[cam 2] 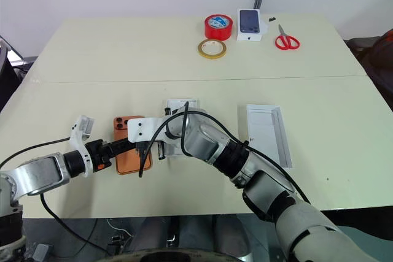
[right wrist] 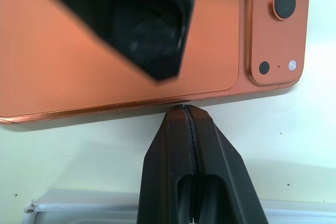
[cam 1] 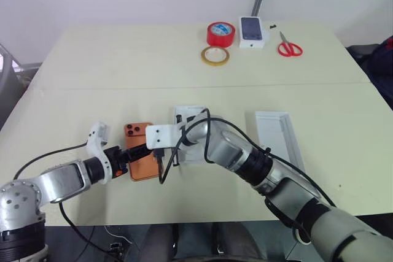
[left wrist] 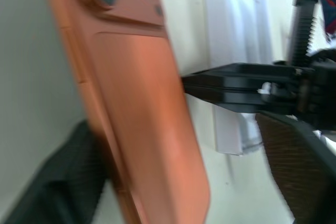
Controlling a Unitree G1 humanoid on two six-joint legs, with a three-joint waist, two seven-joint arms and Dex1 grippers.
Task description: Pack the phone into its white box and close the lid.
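Phone (cam 1: 140,151) flanked by both jaws on tabletop (cam 1: 123,72).
Left gripper (cam 2: 126,146) parted astride it; right gripper (right wrist: 185,109) pressed closed, tips at its long edge.

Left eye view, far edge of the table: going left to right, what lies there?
Yellow tape ring → red tape roll → small white box printed with a dark phone → red-handled scissors.
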